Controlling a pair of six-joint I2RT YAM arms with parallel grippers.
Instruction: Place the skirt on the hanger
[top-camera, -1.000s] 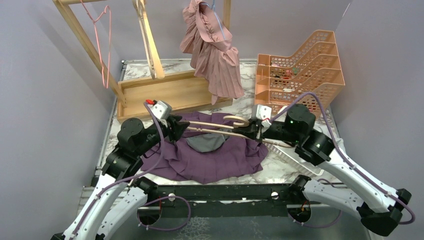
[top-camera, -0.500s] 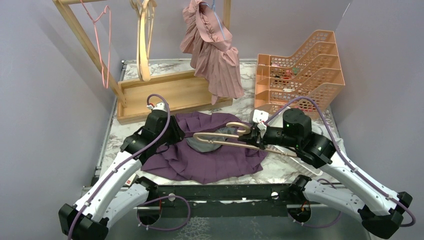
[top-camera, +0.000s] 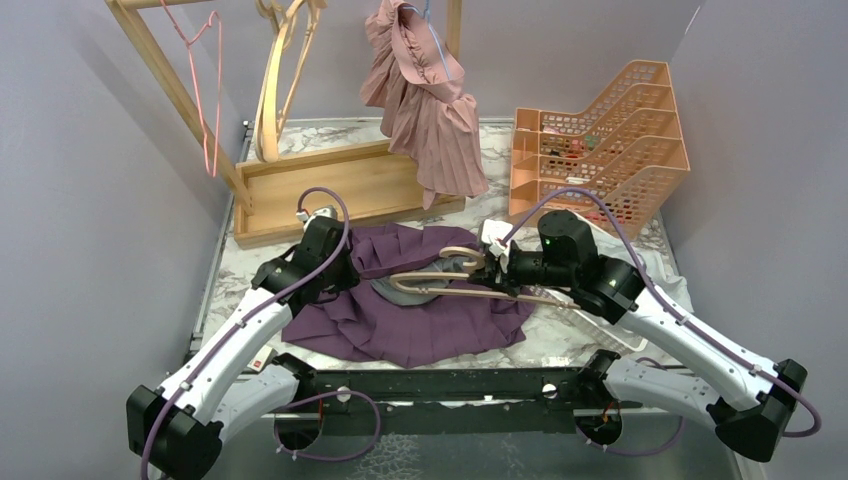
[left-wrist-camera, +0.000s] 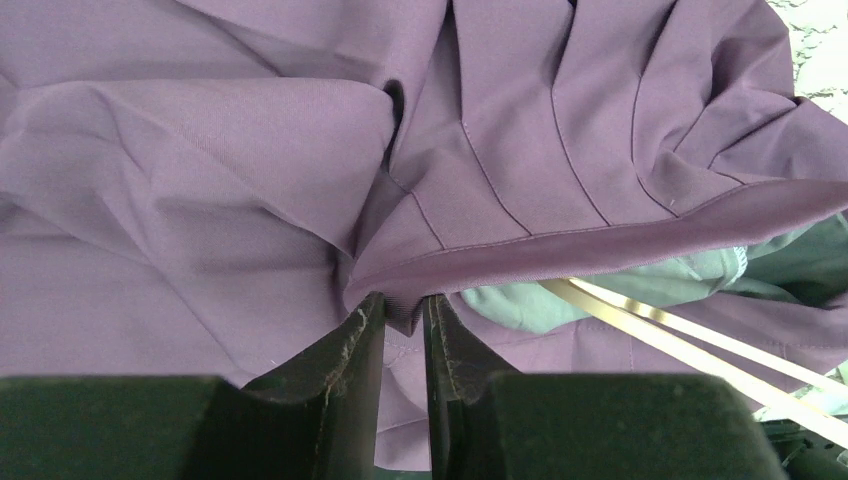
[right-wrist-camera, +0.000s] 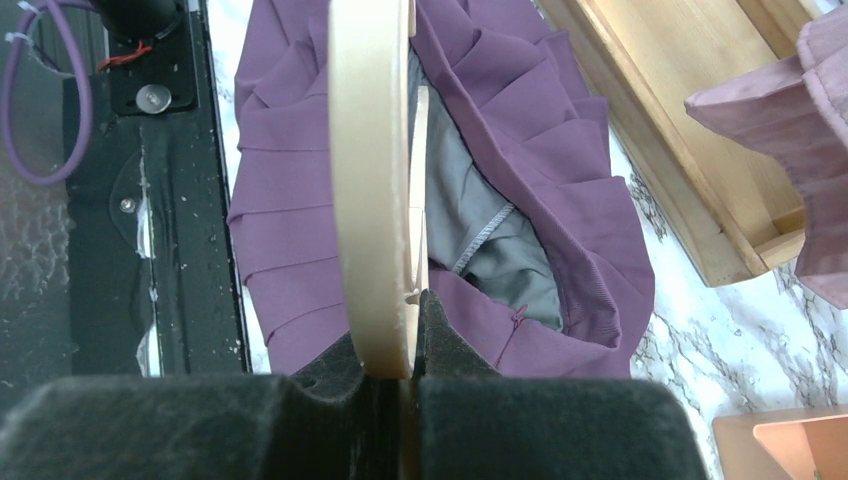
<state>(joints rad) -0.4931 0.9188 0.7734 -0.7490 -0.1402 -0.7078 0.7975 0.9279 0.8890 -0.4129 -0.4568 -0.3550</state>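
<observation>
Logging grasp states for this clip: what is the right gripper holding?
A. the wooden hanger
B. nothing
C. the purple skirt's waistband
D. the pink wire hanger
A: in the right wrist view the right gripper is clamped on the wooden hanger, held above the purple skirt.

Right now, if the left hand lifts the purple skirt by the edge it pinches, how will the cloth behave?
Probably floppy: the skirt lies in soft folds and pleats, so it should sag from the left hand. Likely light, being thin cloth. It may drag against the hanger lying at its waist opening.
</observation>
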